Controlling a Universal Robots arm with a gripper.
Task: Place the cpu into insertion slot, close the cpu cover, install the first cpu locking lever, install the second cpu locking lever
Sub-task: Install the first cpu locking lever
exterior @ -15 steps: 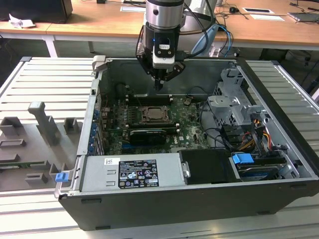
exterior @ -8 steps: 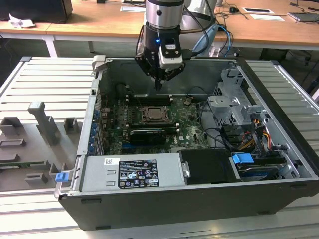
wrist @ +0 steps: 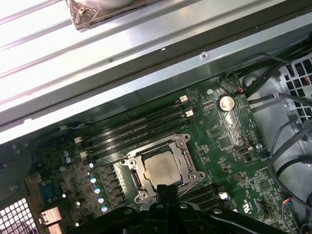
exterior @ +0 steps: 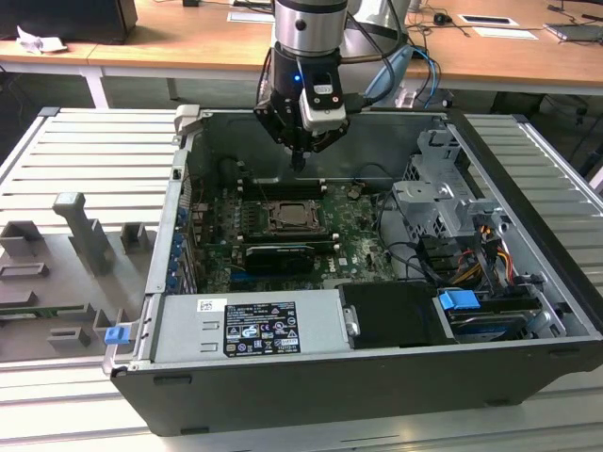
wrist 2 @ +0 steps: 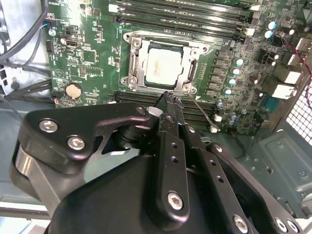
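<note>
Cpu seated, cpu cover looks down; gripper pinched closed, empty, well above insertion slot rim; likely lever stage, needs accurate push.

In the exterior view the arm is cut off by the upper centre edge and the cpu at mid-frame is too small to judge its seating, while in the second wrist view the gripper masks the insertion slot at its near rim.
</note>
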